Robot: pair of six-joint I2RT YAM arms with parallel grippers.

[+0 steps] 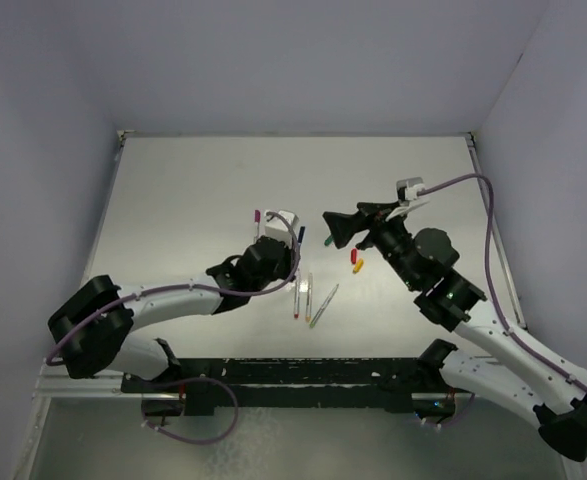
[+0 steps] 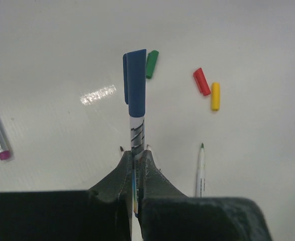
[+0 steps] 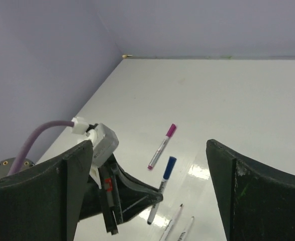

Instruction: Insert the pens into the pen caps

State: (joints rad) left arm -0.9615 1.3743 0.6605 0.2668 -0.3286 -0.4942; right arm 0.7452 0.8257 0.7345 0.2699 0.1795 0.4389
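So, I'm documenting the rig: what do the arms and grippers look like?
The left arm and right arm have white links and bulky black joints, each trailed by a purple cable. The left gripper and right gripper are black with tapered wedge fingers; a white box sits at each wrist.

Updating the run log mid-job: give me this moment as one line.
left gripper: shut on blue-capped pen | right gripper: open, empty | loose: green cap, red cap, yellow cap
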